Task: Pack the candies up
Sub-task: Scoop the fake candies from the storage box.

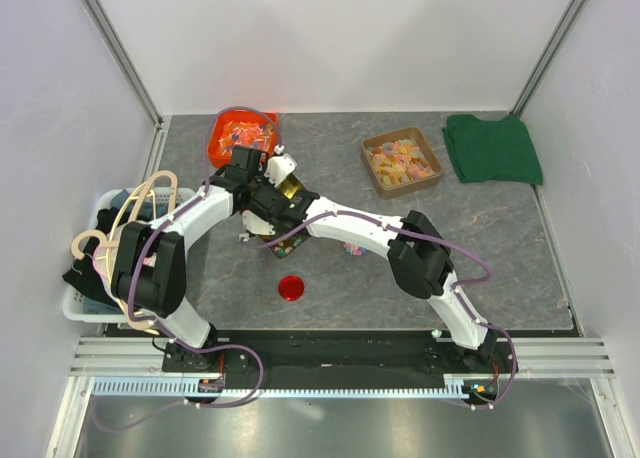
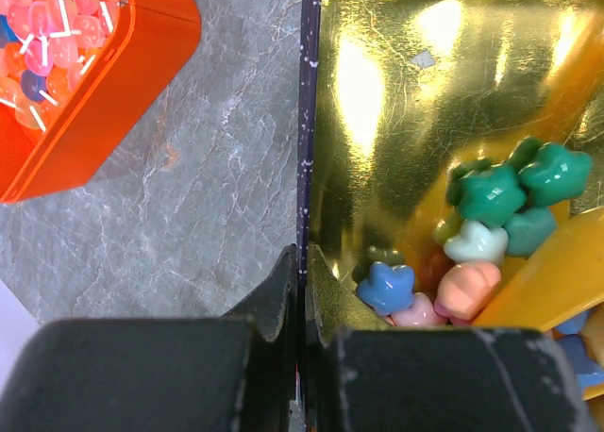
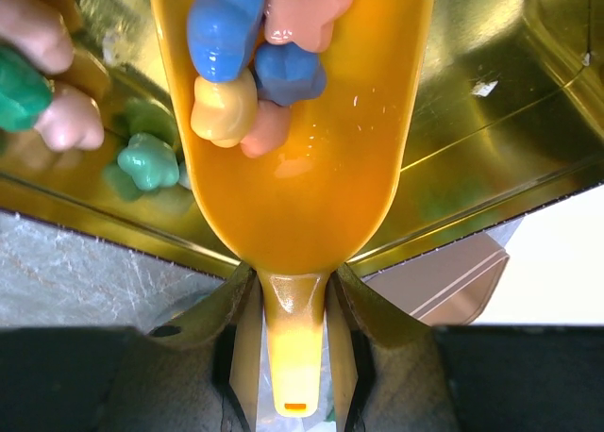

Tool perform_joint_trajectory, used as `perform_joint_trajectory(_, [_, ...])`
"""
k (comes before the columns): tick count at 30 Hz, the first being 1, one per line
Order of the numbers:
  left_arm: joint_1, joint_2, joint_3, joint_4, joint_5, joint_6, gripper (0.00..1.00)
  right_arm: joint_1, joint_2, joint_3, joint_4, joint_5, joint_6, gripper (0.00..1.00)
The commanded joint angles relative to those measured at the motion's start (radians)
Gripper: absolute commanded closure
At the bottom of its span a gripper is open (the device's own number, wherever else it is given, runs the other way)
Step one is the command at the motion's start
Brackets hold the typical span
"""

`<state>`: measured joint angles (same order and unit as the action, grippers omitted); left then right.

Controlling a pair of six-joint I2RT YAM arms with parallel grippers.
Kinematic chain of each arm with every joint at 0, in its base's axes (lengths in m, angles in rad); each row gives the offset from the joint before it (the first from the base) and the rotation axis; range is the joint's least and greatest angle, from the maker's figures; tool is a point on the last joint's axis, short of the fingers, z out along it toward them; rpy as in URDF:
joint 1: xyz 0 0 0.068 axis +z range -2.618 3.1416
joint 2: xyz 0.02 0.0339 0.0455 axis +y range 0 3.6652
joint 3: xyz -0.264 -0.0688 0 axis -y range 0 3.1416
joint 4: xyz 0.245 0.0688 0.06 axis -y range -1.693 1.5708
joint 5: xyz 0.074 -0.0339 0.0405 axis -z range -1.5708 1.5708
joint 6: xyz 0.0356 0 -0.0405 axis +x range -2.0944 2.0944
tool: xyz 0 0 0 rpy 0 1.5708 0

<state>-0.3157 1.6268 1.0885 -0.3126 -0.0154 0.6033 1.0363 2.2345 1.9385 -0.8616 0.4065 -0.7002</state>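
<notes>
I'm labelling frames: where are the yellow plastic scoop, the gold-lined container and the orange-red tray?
yellow plastic scoop (image 3: 311, 191), right wrist view, bare middle of its bowl.
gold-lined container (image 2: 396, 121), left wrist view, shiny inner wall.
orange-red tray (image 2: 109, 121), left wrist view, outer side wall.

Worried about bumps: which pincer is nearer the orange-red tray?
Left: the left pincer clamps the gold box beside the tray; right pincer holds the yellow scoop over the box, farther away.

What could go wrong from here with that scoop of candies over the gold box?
1. The candies sit loose on the yellow scoop; a sideways tilt could drop some outside the gold-lined box.
2. The left pincer grips only a thin wall edge; if it slips, the box may shift or tip.
</notes>
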Motion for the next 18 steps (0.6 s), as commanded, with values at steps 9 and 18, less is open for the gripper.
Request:
perform_joint_trajectory(9, [0.018,0.007,0.044,0.012,0.089,-0.079,0.98,-0.012,-0.007,0.045,0.098,-0.018,0.113,1.0])
perform_joint_trajectory(18, [0.026,0.015,0.047,0.007,0.097,-0.086,0.98,-0.01,-0.033,0.005,0.085,-0.074,0.166,1.0])
